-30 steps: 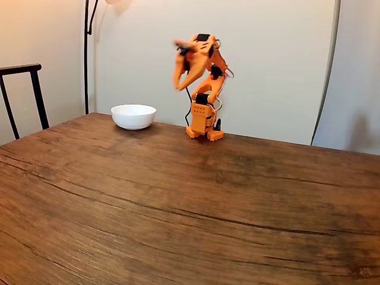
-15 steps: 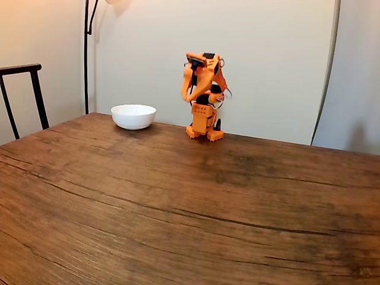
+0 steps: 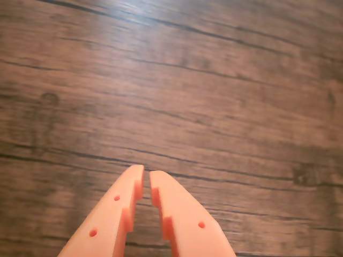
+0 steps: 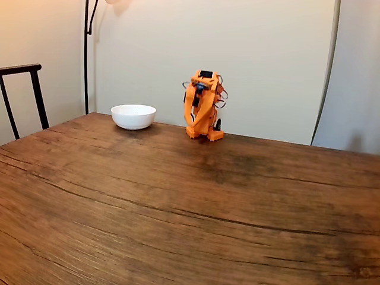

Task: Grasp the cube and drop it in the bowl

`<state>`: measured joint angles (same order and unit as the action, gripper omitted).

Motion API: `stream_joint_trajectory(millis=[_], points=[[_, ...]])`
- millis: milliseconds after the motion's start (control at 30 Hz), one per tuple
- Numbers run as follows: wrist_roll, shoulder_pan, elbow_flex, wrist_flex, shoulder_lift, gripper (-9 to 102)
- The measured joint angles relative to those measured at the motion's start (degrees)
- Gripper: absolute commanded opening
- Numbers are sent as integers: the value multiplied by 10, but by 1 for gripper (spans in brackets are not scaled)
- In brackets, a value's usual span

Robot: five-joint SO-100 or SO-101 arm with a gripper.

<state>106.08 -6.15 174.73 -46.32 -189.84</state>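
Tool (image 3: 146, 176): tips nearly together, thin gap, nothing held, hanging above bare wood surface (image 3: 214, 96). Arm (image 4: 202, 107) folded at far edge. Bowl (image 4: 133, 116) left of arm, near far edge in fixed view. Wide open surface in front.

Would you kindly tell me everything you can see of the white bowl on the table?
The bowl is round, plain white and smooth-sided, fairly deep, with a glossy look like ceramic or plastic. In the fixed view it stands upright on the wooden table near the far edge, left of the orange arm and apart from it. Nothing touches it but the tabletop. The camera is too low to show its inside, so what it holds cannot be told.
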Motion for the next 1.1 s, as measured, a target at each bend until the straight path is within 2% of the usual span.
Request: stream_joint_trajectory(millis=[100, 267, 667, 833, 1100], points=[[-4, 9, 34, 24, 1, -1], [-10, 4, 39, 18, 1, -1], [-82, -10, 39, -192, 1, -1], [-83, -14, 39, -228, 1, 0], [-83, -95, 37, -279, -9, 0]])
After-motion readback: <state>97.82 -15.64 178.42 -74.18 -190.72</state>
